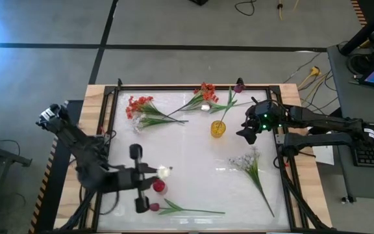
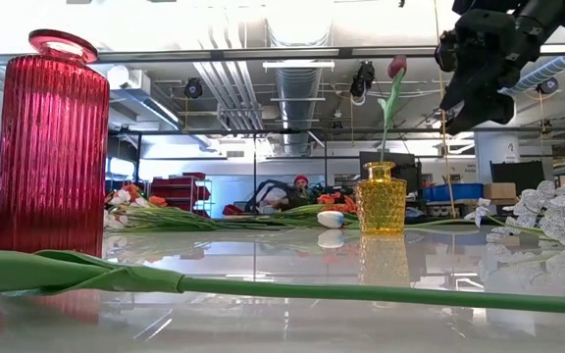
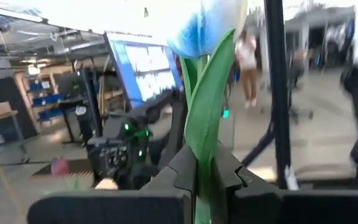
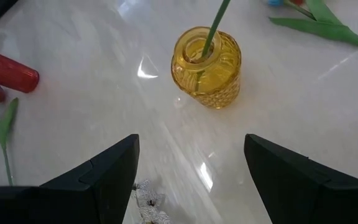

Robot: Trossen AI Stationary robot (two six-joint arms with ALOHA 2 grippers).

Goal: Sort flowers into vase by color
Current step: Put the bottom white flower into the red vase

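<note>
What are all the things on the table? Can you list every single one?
yellow vase: one, yellow glass, middle-right of the table
red vase: one, red ribbed glass, front left
orange-red flowers: two bunches, lying along the back
maroon tulips: two, one standing in the yellow vase, one lying at the front edge
whitish sprays: two, one lying on the right, one at the back left
white tulips: two, one held up near the red vase, one lying at the back
left gripper: shut on a white tulip's stem
right gripper: open, beside the yellow vase

Ribbed red vase [image 2: 49, 147], textured yellow vase [image 4: 206, 67], seemingly whitish green-stemmed flower [image 3: 205, 74].
</note>
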